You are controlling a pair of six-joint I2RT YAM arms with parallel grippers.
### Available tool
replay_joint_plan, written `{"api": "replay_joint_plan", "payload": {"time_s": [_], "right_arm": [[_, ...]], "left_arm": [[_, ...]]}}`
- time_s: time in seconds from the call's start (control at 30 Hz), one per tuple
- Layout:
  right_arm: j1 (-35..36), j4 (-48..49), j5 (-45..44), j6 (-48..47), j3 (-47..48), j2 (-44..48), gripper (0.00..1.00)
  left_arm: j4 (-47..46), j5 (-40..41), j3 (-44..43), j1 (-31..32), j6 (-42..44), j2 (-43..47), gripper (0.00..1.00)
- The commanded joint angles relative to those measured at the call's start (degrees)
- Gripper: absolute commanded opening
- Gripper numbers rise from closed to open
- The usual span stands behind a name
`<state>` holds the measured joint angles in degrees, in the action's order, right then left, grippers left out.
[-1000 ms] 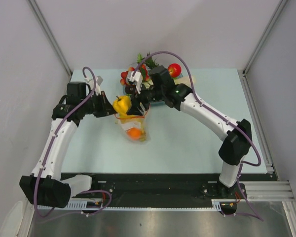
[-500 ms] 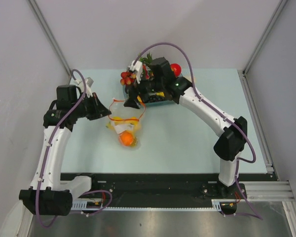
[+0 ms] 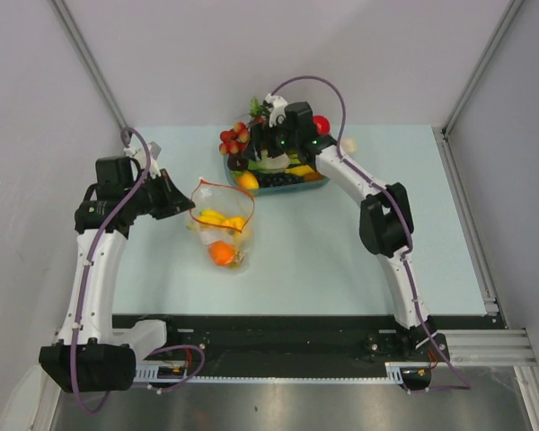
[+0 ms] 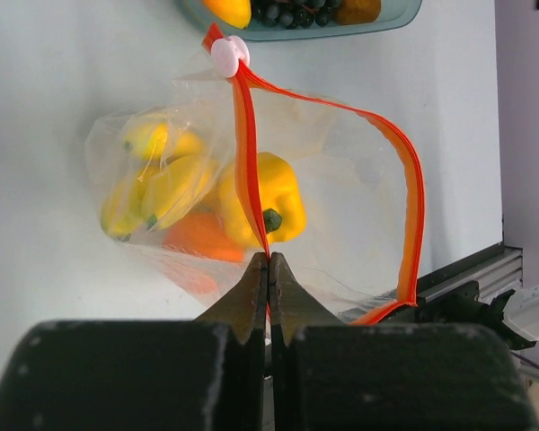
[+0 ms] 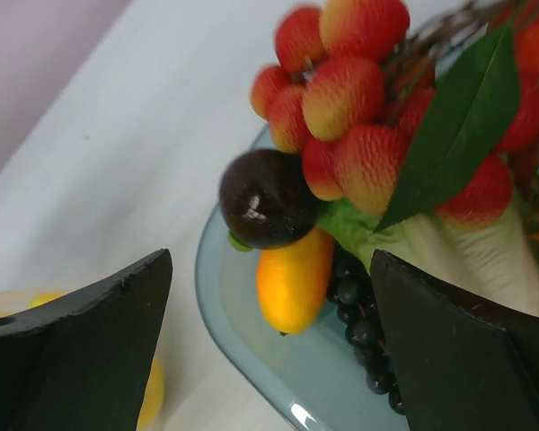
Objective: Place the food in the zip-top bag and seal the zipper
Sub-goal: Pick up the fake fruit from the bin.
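While my left claw (image 4: 268, 262) is pinching the zipper (image 4: 245, 153) of the zip-top bag (image 4: 341, 180), resting on the counter (image 3: 341, 242) beside the fruit tray's (image 3: 292, 186) left end with banana (image 4: 153, 189) and orange (image 4: 198, 241) inside, my right claw (image 5: 271, 260) is hovering spread over that tray.

I have my left gripper (image 4: 268, 262) pinched on the zipper (image 4: 245, 135) between its tips, and my right gripper (image 5: 269, 269) spread wide.
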<state>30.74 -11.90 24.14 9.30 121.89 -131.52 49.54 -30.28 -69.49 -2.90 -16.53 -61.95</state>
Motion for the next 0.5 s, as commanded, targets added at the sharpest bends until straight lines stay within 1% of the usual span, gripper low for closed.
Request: {"api": "replay_joint_plan", "payload": {"time_s": [0.0, 0.07, 0.1, 0.13, 0.2, 0.27, 0.47], "right_arm": [[2.74, 2.41, -9.17, 3.61, 3.01, -0.4, 0.96], [3.71, 3.19, -10.69, 5.37, 1.0, -0.05, 0.97], [3.8, 3.72, -11.65, 8.94, -0.06, 0.13, 0.98], [3.97, 3.99, -12.53, 10.63, -1.63, 0.21, 1.0], [4.5, 3.47, -14.46, 14.41, -1.91, -0.4, 1.0], [5.29, 2.68, -16.57, 15.92, -1.91, -1.36, 0.99], [6.17, 3.55, -17.98, 19.7, -1.74, -3.12, 1.0]], "left_arm": [[-0.32, 0.05, 0.32, -1.15, 1.16, 0.52, 0.0], [-0.67, -0.04, 0.67, -1.15, 0.89, 0.69, 0.0], [-0.67, 0.05, 0.85, -1.23, 0.8, 0.78, 0.0], [-0.76, 0.14, 1.03, -1.32, 0.72, 0.78, 0.0], [-0.93, 0.05, 1.29, -1.23, 0.54, 0.87, 0.0], [-1.29, -0.21, 1.47, -1.41, 0.36, 0.87, 0.0], [-1.55, -0.39, 1.29, -1.5, 0.71, 0.17, 0.0]]}}
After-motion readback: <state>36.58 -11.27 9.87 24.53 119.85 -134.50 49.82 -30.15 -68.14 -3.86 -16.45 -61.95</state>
